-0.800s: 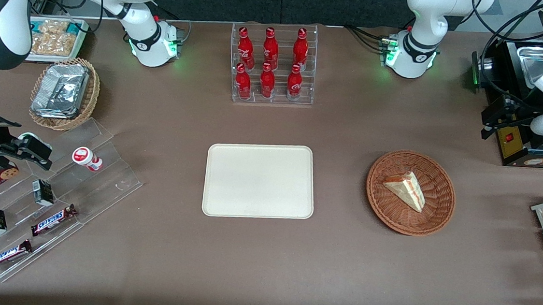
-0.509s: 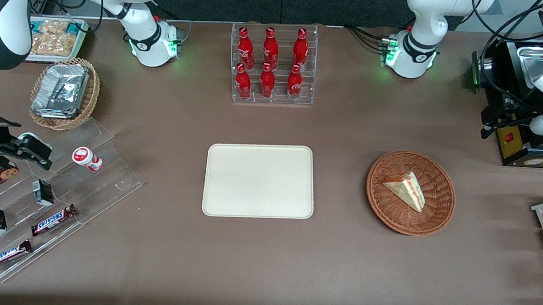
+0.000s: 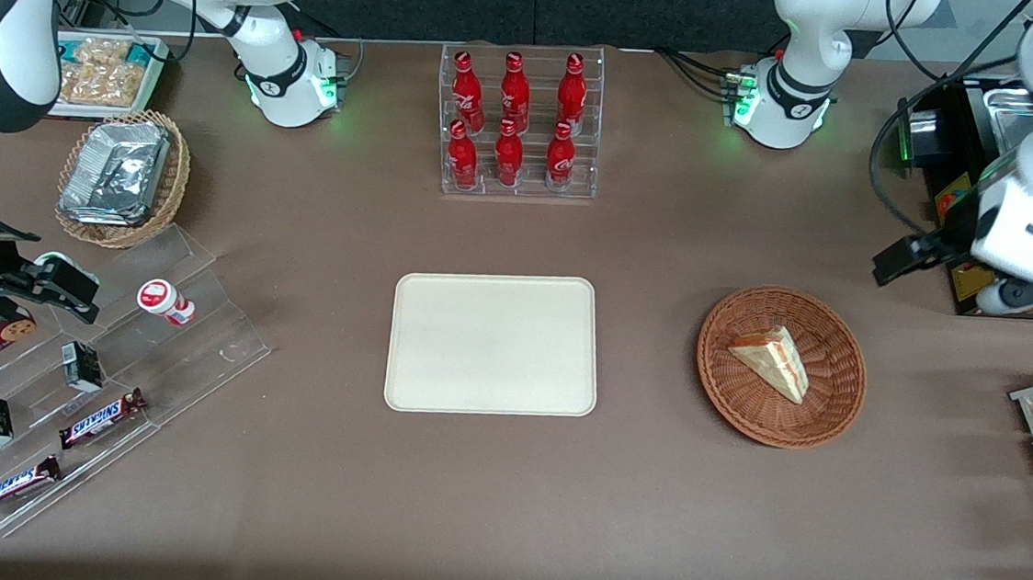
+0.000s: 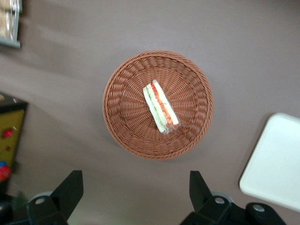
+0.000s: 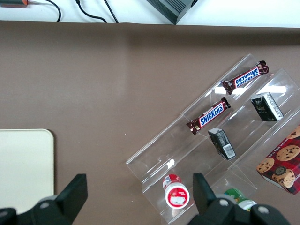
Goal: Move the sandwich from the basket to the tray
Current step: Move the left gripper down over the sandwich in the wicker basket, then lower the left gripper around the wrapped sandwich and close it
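The gripper (image 4: 135,194) hangs high over the basket (image 4: 123,119) (apparently), fingers spread wide, empty; sandwich (image 4: 161,106) inside.

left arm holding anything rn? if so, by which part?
Nothing held. The end effector is open and empty, above the table, apart from the basket. The sandwich lies untouched in the basket.

light: even, bright, overhead | shadows: soft, faint on the brown desk (image 3: 646,521) beside the round reddish-brown wicker basket (image 3: 829,416) | glare: silver foil packets (image 3: 116,171), clear acrylic stepped racks (image 3: 199,339) | focus: front view sharp; left wrist view slightly soft, black gripper (image 4: 136,197) blurred.
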